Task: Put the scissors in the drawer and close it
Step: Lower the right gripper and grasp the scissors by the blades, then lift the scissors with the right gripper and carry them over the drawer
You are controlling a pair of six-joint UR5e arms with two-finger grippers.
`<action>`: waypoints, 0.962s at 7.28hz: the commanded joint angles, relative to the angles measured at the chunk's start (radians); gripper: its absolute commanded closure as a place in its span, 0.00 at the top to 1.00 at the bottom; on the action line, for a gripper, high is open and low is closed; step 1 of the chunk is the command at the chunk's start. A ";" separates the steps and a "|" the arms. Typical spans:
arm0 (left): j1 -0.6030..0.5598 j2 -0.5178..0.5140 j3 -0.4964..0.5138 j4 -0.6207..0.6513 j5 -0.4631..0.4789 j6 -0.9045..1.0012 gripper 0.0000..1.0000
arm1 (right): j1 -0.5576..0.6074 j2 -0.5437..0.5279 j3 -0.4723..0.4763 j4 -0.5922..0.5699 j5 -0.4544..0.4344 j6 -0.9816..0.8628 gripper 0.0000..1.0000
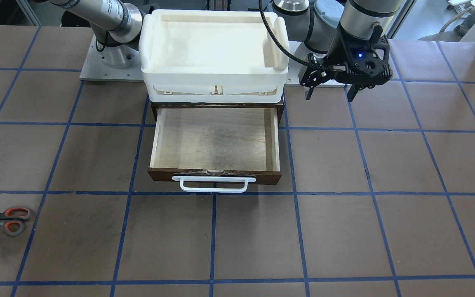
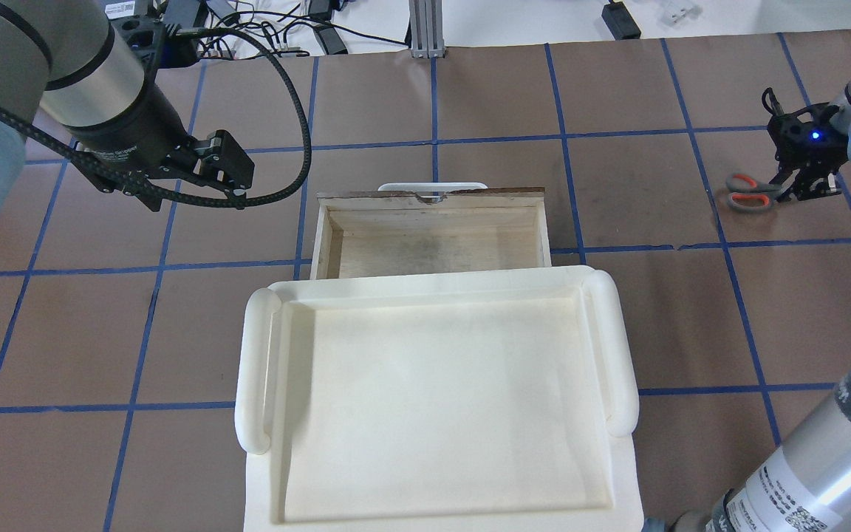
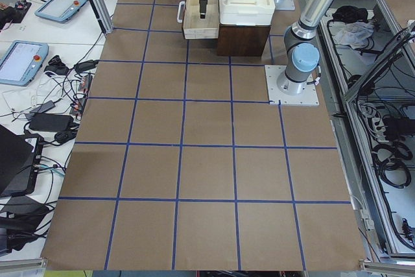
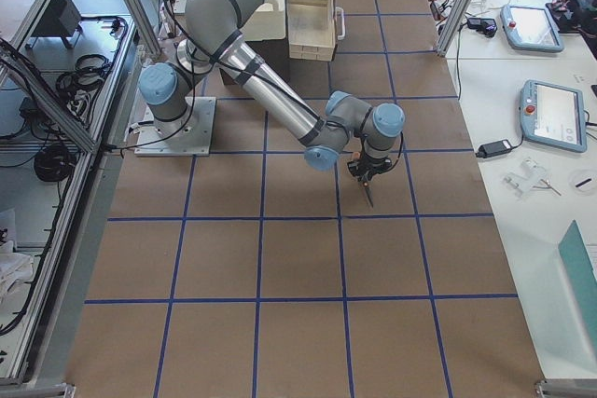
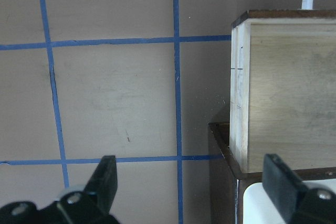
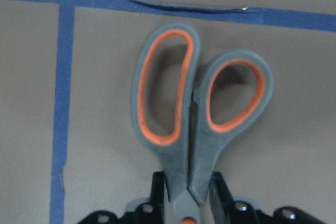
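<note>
1. Scissors (image 6: 184, 166) lifted off the brown table (image 6: 299, 150), neck clamped between the fingers of the right pincer (image 6: 187, 195), handle loops pointing ahead of it. Gripped near the pivot, probably to keep the blades together during the lift.
2. Drawer (image 1: 217, 140) pulled open, well apart from that pincer, bare inside and ready to receive.
3. Left pincer (image 5: 191, 179) spread wide, holding nothing, hovering just beside the drawer's side wall. Likely placed there for pushing the front shut afterwards.
</note>
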 commanded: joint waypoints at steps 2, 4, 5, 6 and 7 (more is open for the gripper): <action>0.001 0.000 0.000 0.000 0.000 0.000 1.00 | 0.050 -0.111 0.000 0.014 0.014 0.010 0.00; 0.001 0.000 0.000 0.002 -0.002 0.003 1.00 | 0.159 -0.238 0.002 0.103 0.019 0.066 0.00; 0.001 0.000 0.000 0.000 -0.002 0.000 1.00 | 0.216 -0.285 0.002 0.159 0.019 0.145 0.00; 0.001 0.000 -0.002 0.000 -0.002 0.000 1.00 | 0.283 -0.317 0.002 0.194 0.008 0.221 0.00; 0.003 0.001 -0.005 0.000 0.000 0.005 1.00 | 0.349 -0.336 0.002 0.228 0.002 0.303 0.00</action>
